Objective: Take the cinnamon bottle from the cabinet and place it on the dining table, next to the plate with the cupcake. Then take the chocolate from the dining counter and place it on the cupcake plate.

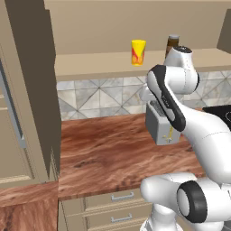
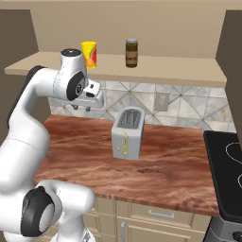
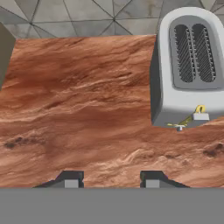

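While lit: wood counter, tile wall.

Cinnamon bottle: small dark-brown cylindrical jar with pale grey screw lid, standing upright on the beige shelf board of the cabinet, lid on. In the right base view it stands well right of a yellow cup, apart from it; in the left base view only its lid and upper body show above the arm's white joint. Cabinet: tan flat panels, open front, shelf board running above a tiled wall; the jar sits about midway between the shelf's front and back.
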You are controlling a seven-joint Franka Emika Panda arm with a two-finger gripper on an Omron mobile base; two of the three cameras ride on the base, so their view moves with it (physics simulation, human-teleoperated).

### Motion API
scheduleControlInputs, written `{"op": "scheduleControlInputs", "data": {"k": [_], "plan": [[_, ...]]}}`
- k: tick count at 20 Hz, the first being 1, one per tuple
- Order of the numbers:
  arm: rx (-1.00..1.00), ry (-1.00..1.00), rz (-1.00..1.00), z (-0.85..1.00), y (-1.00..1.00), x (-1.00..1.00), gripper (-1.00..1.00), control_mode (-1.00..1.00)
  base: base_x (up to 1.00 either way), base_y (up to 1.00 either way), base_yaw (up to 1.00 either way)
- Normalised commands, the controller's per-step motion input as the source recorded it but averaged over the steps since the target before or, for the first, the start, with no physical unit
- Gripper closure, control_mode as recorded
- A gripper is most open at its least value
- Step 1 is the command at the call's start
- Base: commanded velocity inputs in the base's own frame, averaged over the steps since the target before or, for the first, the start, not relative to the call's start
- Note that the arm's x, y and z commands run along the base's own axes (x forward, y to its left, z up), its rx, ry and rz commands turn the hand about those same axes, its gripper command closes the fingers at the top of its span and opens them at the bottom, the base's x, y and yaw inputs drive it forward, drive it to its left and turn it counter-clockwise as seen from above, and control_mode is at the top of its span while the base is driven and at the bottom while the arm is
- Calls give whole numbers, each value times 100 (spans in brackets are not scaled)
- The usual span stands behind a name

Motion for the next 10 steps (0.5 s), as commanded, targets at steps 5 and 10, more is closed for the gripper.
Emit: {"op": "scheduleControlInputs", "data": {"k": [5, 10], "plan": [[-6, -13, -2, 2, -9, -17, -100, -100, 0, 0, 0], [-7, -23, -8, 36, -27, -6, -100, -100, 0, 0, 0]]}}
